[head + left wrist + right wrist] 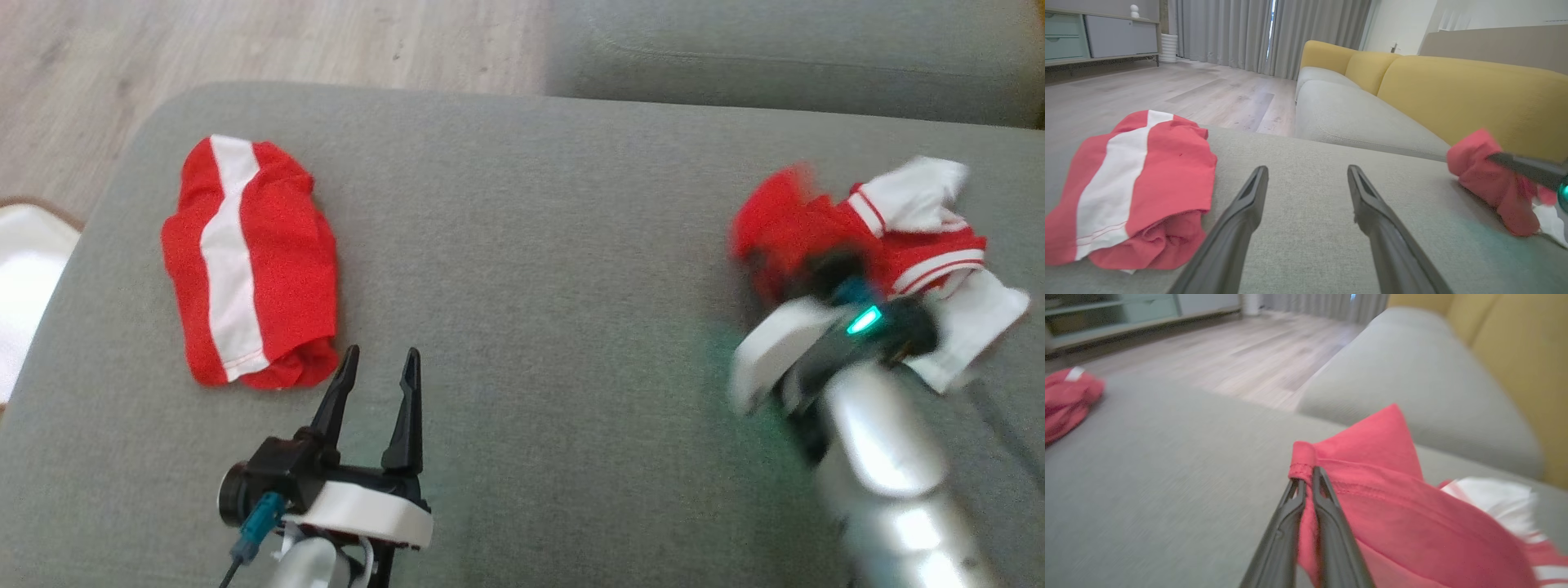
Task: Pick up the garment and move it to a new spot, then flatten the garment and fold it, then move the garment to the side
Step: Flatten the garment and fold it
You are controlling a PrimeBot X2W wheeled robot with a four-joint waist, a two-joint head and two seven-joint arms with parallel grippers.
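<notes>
A crumpled red and white garment lies at the right of the grey sofa cushion. My right gripper, blurred in the head view, is shut on its red hem. The right wrist view shows the fingertips of this gripper pinching a rolled edge of the garment, which is lifted a little. My left gripper rests open and empty low over the cushion. In the left wrist view this gripper points across the cushion, with the garment far to its right.
A second red garment with a white stripe lies folded at the cushion's left, just left of my left fingers. Yellow backrests stand behind another grey seat. Wooden floor and a white rug border the cushion's left side.
</notes>
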